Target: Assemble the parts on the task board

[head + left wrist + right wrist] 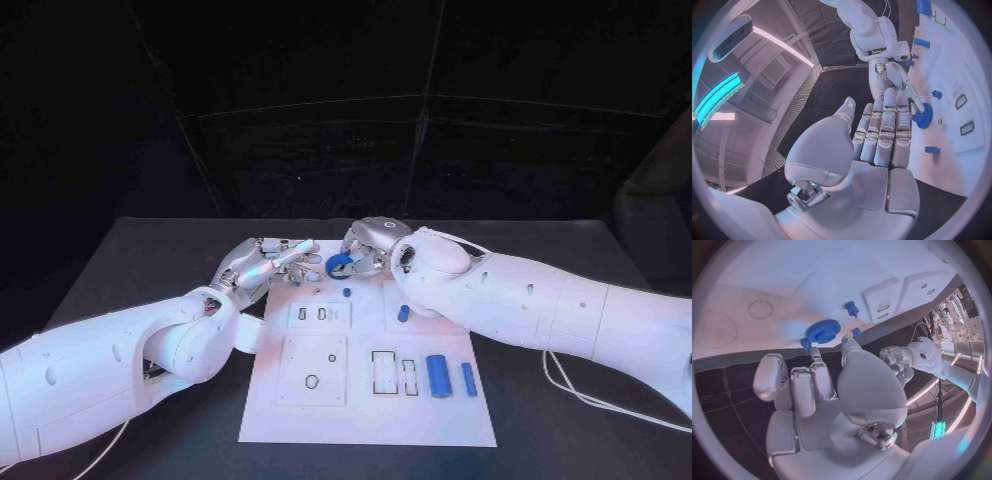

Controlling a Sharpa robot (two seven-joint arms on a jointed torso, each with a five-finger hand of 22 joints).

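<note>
Here the right hand (378,250) has let go of 1 blue gear (340,264), the left hand (274,262) is released, and 2 blue cylinders (437,376) lie on the task board (361,420).

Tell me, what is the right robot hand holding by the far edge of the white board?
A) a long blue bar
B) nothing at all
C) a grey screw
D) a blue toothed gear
B: the right wrist view shows the right robot hand with its fingertips open beside a blue gear on the task board; the long blue bars lie untouched nearer the robot.

blue gear (340,264) partly hidden behind right robot hand (378,246)
</note>
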